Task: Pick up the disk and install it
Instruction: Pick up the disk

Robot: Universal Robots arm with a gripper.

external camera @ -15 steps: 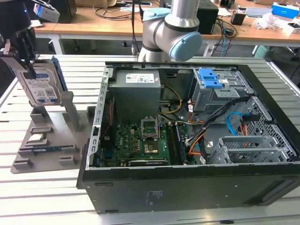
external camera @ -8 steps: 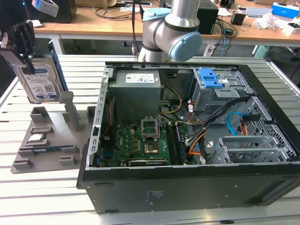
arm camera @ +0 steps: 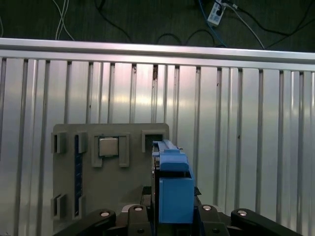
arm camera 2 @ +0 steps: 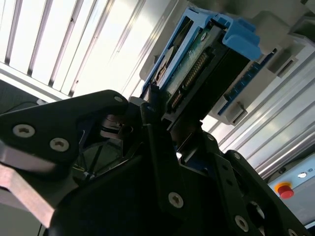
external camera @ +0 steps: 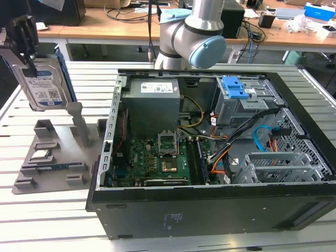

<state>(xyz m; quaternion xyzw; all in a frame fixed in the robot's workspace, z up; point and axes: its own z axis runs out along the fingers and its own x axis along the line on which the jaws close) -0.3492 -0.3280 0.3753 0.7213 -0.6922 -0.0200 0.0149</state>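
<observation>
Silver-grey, label side out: the disk (external camera: 43, 84) at the exterior view's upper left, clamped by its top edge in the gripper (external camera: 25, 44). Hangs nearly upright, slightly tilted. White-and-blue label facing the camera; blue bracket (external camera: 64, 73) along the edge toward the exterior view's right.

Below it, on the slatted aluminium table (external camera: 52, 220): grey fixture tray (external camera: 60, 155) with raised posts and slots. Small square silver chip (external camera: 42, 154) seated in one pocket of the tray. Disk and tray close together.

In the first wrist view, seen from above: blue bracket (arm camera: 172, 182) pinched from both sides between black fingers (arm camera: 221, 221). Tray (arm camera: 110, 191) on the table beneath, chip (arm camera: 108, 146) in its square recess.

In the second wrist view: fingers (arm camera 2: 162, 162) pressed tight against the disk (arm camera 2: 192, 83), with its connector edge and a strip of green board showing, blue bracket (arm camera 2: 241, 37) at the far end. Red button (arm camera 2: 283, 189) on a pale housing in the corner.

To the exterior view's right of the tray: open black computer case (external camera: 210, 215) lying on its side. Inside: green motherboard (external camera: 152, 157), grey power supply (external camera: 152, 105), grey metal cage (external camera: 247, 110) with blue latch (external camera: 236, 88) toward the back, bundles of cables. Disk outside the case, well apart from the cage. Arm joint (external camera: 207, 50) with a pale blue cap behind the case.
</observation>
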